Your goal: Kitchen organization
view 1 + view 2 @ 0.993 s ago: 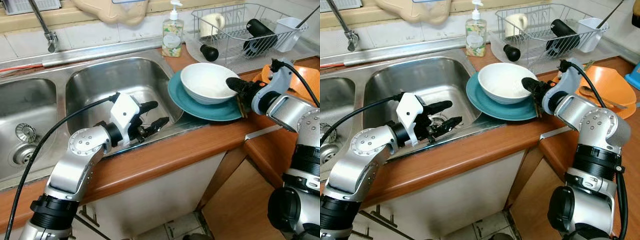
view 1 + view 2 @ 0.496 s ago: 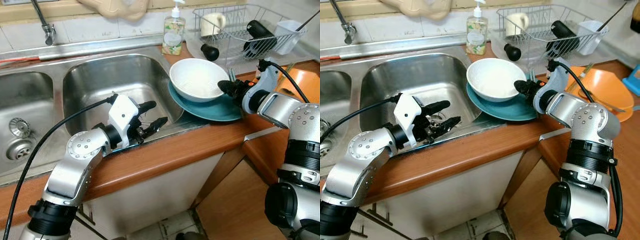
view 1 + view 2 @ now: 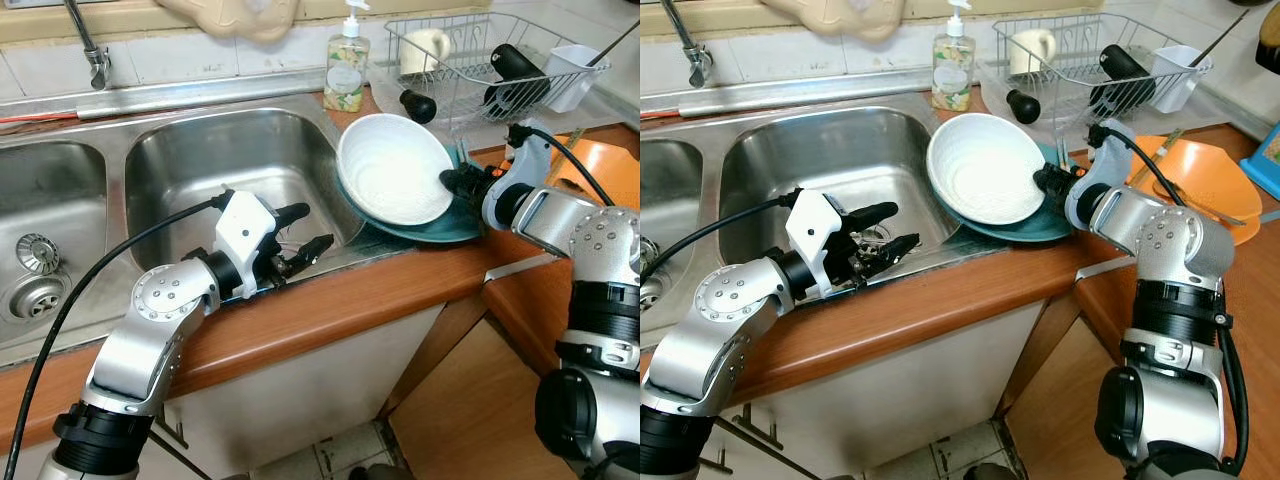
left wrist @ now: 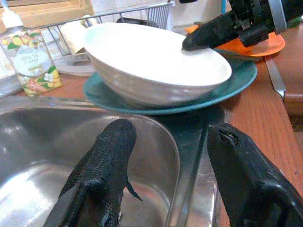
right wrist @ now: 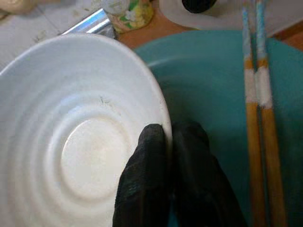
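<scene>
A white bowl stands tilted on its edge over a teal plate, its inside facing the sink. My right gripper is shut on the bowl's right rim, one finger inside and one outside. Two chopsticks lie on the plate beside the bowl. Over the front edge of the right sink basin, my left gripper hangs open, holding nothing. In the left wrist view the bowl and plate lie just beyond the open fingers.
A wire dish rack with a mug and cups stands behind the plate. A soap bottle sits by the sink's back corner. An orange dish lies at the right. The left basin has a drain.
My right gripper has lifted the bowl's right rim, tipping the bowl from flat to steeply tilted toward the sink. The left arm has stayed put.
</scene>
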Available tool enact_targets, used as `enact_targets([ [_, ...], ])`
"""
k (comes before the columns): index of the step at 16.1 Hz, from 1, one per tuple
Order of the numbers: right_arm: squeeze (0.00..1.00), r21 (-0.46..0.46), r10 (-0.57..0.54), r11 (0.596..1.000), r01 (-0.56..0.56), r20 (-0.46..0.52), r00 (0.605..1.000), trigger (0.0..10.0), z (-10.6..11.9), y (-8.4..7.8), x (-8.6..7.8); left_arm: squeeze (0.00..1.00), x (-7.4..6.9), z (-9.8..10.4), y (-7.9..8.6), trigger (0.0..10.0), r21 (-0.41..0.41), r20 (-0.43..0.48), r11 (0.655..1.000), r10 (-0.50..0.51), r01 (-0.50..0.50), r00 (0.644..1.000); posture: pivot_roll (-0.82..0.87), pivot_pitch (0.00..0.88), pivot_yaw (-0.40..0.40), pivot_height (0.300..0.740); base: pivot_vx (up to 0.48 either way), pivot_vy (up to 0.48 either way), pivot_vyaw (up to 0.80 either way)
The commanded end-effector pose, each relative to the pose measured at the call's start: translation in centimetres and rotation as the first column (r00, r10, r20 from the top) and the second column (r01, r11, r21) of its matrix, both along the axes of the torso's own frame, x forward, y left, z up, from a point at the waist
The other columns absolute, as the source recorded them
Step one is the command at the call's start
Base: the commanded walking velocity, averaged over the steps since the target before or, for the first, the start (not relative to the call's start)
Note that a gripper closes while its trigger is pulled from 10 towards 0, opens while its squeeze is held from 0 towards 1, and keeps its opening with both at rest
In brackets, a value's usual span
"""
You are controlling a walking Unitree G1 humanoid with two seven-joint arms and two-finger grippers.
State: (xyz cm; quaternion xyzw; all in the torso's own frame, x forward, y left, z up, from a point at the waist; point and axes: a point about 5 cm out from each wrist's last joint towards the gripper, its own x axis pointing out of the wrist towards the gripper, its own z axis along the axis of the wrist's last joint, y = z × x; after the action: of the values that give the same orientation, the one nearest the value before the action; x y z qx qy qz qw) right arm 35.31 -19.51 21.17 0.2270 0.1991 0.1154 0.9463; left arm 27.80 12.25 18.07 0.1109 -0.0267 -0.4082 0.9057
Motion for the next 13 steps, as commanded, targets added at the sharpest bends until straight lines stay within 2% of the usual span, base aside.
enact_targets([
  [1, 0.0, -0.026, -0.016, 1.0, 0.016, 0.005, 1.0, 0.0, -0.2, -0.3, -0.1, 0.0, 0.0, 0.5, -0.3, 10.0, 0.019, 0.026, 1.0, -0.008, 0.008, 1.0, -0.12, 0.0, -0.035, 0.74, 0.0, 0.0, 0.0],
  [6, 0.0, -0.079, -0.011, 0.997, 0.023, 0.151, 0.988, 0.0, 1.0, -0.2, -0.1, 0.0, 1.4, 1.0, -0.5, 10.0, -0.014, 0.038, 0.998, 0.065, -0.064, 0.997, -0.13, 0.0, -0.019, 0.74, 0.0, 0.0, 0.0],
  [8, 0.0, -0.102, -0.002, 0.994, 0.032, 0.287, 0.958, 0.0, 2.9, 0.1, -0.1, 0.0, 2.3, 1.7, -0.8, 10.0, -0.056, 0.045, 0.993, 0.104, -0.101, 0.994, -0.13, 0.0, -0.013, 0.74, 0.0, 0.0, 0.0],
  [9, 0.0, -0.16, 0.03, 0.987, 0.028, 0.351, 0.936, 0.0, 3.7, 0.4, -0.2, 0.0, 2.6, 2.0, -1.2, 10.0, -0.096, 0.028, 0.991, 0.1, -0.097, 0.995, -0.14, 0.0, -0.006, 0.74, 0.0, 0.0, 0.0],
  [11, 0.0, -0.218, 0.082, 0.976, 0.014, 0.426, 0.901, 0.0, 4.6, 1.1, -0.4, 0.0, 2.8, 2.2, -1.8, 10.0, -0.138, 0.003, 0.987, 0.085, -0.084, 0.996, -0.14, 0.0, -0.002, 0.74, 0.0, 0.0, 0.0],
  [12, 0.0, -0.248, 0.123, 0.969, -0.004, 0.468, 0.875, 0.0, 5.3, 1.7, -0.7, 1.0, 3.0, 2.3, -2.2, 10.0, -0.169, -0.013, 0.982, 0.079, -0.08, 0.997, -0.14, 0.0, 0.002, 0.74, 0.0, 0.0, 0.0],
  [13, 0.0, -0.266, 0.149, 0.964, -0.014, 0.492, 0.858, 0.0, 5.6, 2.0, -0.9, 1.0, 3.2, 2.4, -2.3, 10.0, -0.181, -0.019, 0.979, 0.089, -0.091, 0.996, -0.14, 0.0, 0.002, 0.74, 0.0, 0.0, 0.0],
])
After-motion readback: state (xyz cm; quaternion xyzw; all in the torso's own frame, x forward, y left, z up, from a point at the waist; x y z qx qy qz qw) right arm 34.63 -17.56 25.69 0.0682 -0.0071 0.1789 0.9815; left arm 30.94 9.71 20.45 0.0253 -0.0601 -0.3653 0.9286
